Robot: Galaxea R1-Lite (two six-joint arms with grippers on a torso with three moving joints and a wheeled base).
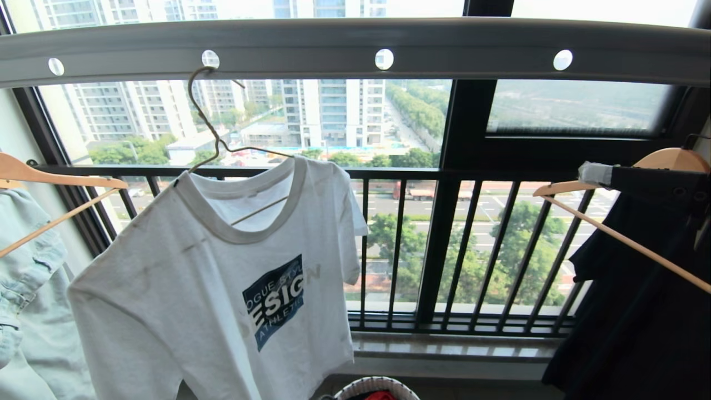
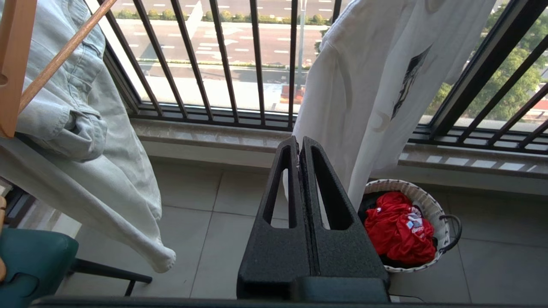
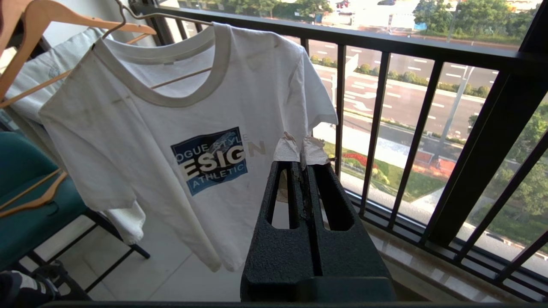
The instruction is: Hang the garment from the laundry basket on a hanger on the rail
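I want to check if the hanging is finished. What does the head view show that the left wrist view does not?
Only the head view: the wire hanger hooked in a hole of the grey rail, and a black garment at right.
Only the left wrist view: the shut left gripper, holding nothing, and the red cloth plainly in the basket.
Both: the white T-shirt hanging and the black railing.

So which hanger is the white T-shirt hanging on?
Look up at the grey rail with round holes. From its second hole on the left hangs a thin dark brown wire hanger carrying the white T-shirt. The wooden hangers on either side are thick.
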